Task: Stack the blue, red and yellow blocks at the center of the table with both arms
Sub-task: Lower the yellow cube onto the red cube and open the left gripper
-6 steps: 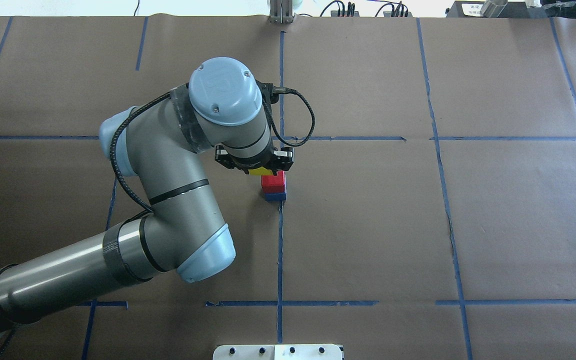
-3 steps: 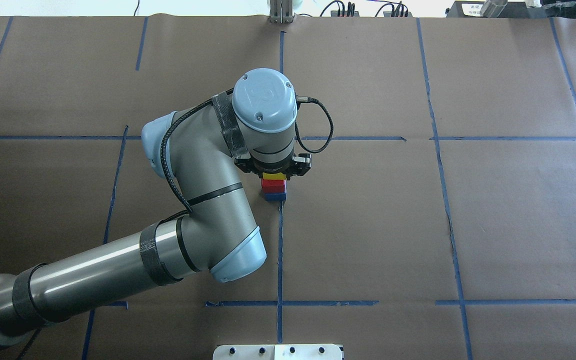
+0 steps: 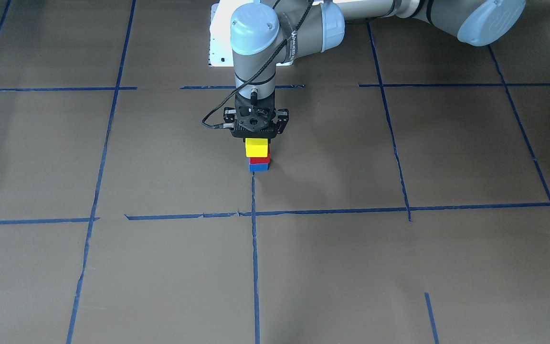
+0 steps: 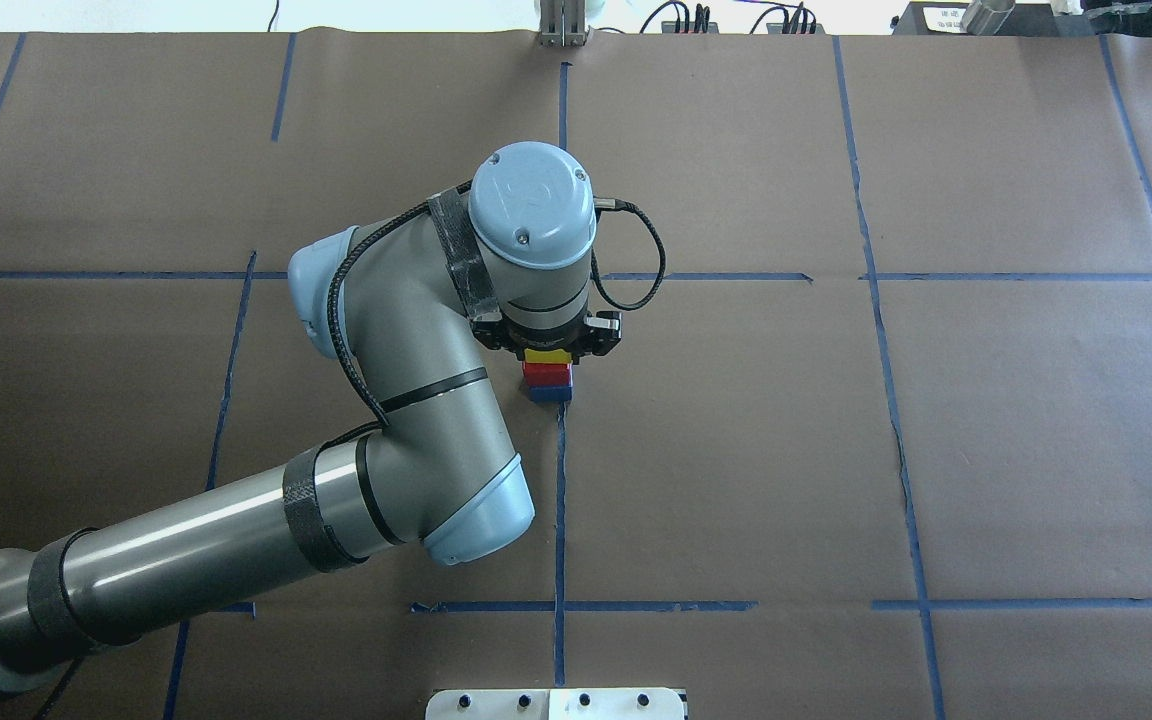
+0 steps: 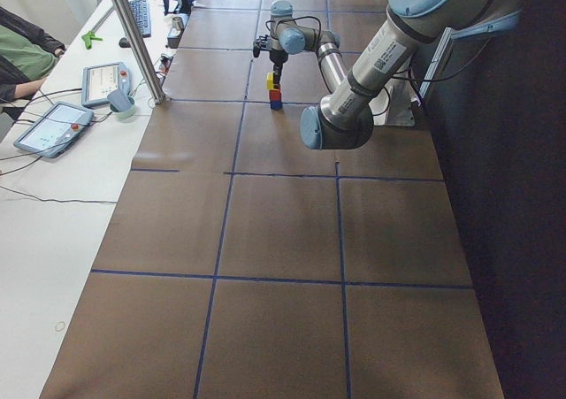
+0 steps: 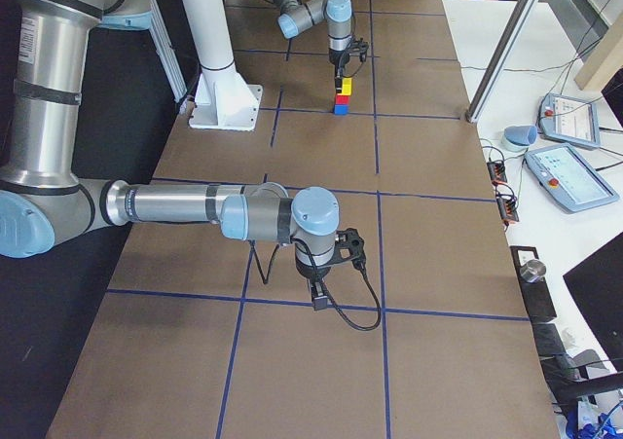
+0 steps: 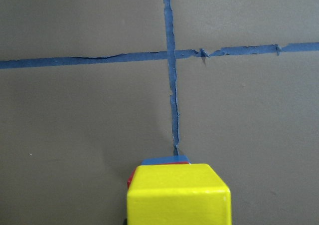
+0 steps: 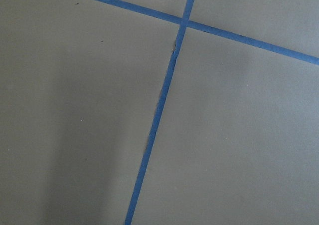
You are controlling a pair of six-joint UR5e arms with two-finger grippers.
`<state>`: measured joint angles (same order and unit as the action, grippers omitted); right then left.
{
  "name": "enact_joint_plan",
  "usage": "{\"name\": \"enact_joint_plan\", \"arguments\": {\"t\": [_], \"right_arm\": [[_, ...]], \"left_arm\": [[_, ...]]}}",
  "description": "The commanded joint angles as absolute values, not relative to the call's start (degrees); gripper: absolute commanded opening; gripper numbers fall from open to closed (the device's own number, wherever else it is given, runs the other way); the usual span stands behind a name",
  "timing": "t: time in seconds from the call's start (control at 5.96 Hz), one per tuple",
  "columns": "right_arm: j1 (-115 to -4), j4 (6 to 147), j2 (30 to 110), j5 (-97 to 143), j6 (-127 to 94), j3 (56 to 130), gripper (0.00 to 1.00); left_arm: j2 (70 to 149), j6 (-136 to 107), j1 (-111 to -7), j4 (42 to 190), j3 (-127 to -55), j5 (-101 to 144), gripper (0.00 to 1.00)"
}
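Note:
A blue block (image 3: 259, 167) sits on the brown paper at the table's center, with a red block (image 3: 259, 160) on top of it. A yellow block (image 3: 257, 147) rests on the red one, set a little toward the front camera. My left gripper (image 3: 257, 142) points straight down and is shut on the yellow block. The stack also shows in the overhead view (image 4: 548, 374), and the left wrist view shows the yellow block (image 7: 178, 195) close up over red and blue edges. My right gripper (image 6: 317, 293) hangs low over bare paper near a tape crossing; I cannot tell whether it is open or shut.
Blue tape lines (image 3: 254, 212) divide the brown paper into squares. The white base plate (image 4: 556, 703) lies at the robot's edge. A white pole (image 6: 209, 30) stands on the plate. Tablets and cables (image 6: 569, 171) lie on the side bench.
My left arm shifted a little right with the yellow block over the red and blue stack, then eased down onto it. The stack has not shifted.

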<state>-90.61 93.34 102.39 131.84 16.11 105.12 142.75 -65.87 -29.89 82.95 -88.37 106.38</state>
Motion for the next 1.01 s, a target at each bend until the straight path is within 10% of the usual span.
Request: {"name": "enact_joint_plan", "arguments": {"t": [0.0,0.34,0.84], "right_arm": [[-90.62,93.34,102.39,131.75,16.08,105.2,1.0],[-90.62,93.34,102.39,131.84,16.17,105.12,1.0],[-90.62,93.34,102.39,131.84,16.17,105.21,1.0]], "left_arm": [[142.56,-66.36,-29.97,82.62,-88.94,106.7,0.05],[142.47,-66.45,-29.97,82.44,-88.95,106.61,0.08],[142.47,-66.53,-29.97,82.7,-88.95,106.7,0.62]]}}
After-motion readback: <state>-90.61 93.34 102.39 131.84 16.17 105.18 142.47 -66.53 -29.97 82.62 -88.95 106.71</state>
